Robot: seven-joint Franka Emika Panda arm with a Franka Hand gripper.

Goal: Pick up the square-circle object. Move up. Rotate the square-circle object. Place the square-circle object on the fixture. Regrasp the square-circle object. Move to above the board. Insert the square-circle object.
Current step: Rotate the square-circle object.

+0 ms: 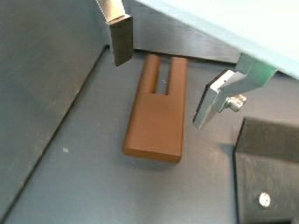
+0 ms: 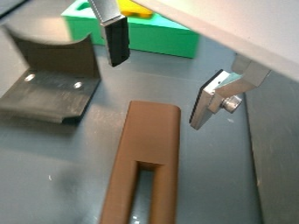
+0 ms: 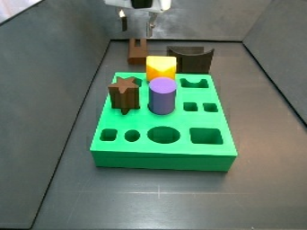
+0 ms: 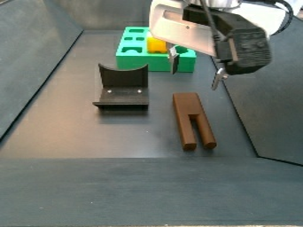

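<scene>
Stage: pick-up not yet done | Gripper [image 2: 158, 83]: spread, empty, poised above peg | Square-circle object [image 4: 193, 120], a long slim brown peg: flat on dark floor beside dark scooped fixture [image 4: 120, 87] | Remaining: grasp, lift, rotate, fixture placement, regrasp, insertion into green holed board [image 3: 163, 133]

A dark grey matte floor [image 4: 71, 124] is lying between sloping grey walls [image 3: 54, 81], catching soft, even light.
</scene>
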